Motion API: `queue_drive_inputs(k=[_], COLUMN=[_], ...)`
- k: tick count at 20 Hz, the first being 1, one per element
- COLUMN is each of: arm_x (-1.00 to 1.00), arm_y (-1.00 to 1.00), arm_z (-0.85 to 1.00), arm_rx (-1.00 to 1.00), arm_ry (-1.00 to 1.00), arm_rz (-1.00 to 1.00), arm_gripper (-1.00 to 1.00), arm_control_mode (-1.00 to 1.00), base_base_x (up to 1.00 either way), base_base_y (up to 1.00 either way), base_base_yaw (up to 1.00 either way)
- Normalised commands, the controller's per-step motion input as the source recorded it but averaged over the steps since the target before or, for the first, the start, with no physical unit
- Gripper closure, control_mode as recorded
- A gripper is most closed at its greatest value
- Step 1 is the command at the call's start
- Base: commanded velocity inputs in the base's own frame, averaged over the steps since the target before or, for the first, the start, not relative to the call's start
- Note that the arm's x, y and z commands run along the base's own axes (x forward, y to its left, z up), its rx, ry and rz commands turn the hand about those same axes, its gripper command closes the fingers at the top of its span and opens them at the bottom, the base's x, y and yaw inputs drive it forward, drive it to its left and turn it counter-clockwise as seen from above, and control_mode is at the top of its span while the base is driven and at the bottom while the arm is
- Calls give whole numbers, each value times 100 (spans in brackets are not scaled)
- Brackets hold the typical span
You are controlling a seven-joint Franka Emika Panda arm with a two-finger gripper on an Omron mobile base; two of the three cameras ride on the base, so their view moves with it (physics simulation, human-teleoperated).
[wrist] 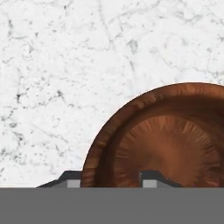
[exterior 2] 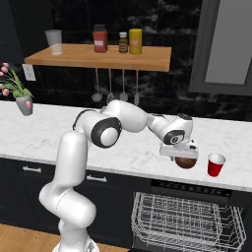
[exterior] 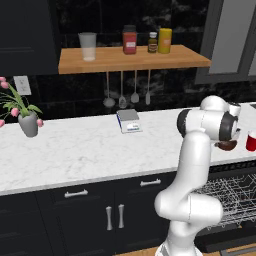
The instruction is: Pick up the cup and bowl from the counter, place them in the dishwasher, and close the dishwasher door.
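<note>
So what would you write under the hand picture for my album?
The gripper straddles the rim of the brown bowl sitting on the white marble counter.

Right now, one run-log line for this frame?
phase: grasping bowl | claw: closing over bowl rim, one finger inside | cup: on counter | dishwasher: open, rack out

From my seat the fingers (wrist: 150,176) straddle the bowl (wrist: 173,144) rim, one inside, one outside. Beyond them I see only bare counter (wrist: 52,78), nothing to snag. To the fingers' right the cup (exterior 2: 215,164) stands near, apart from the bowl (the one close obstacle). Below and forward, the dishwasher (exterior 2: 187,224) rack lies open.
</note>
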Motion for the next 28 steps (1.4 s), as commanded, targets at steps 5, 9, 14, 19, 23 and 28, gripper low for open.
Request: queue_drive_inputs(k=[5,9,14,19,23,28], arm_x=[-5,-57,-88,-100,-100,-100], arm_y=[0,19,61,46,12,-5], arm_z=[0,0,3,0,0,0], arm_rx=[0,2,0,0,3,7], arm_ry=[0,-6,-10,-15,-14,-10], arm_rz=[0,7,18,19,13,4], arm_gripper=[100,100,100,100,100,100], arm_control_mode=[-100,-100,-100,-100,-100,-100], base_base_x=[0,0,0,0,0,0], base_base_y=[0,0,0,0,0,0], base_base_yaw=[0,0,0,0,0,0])
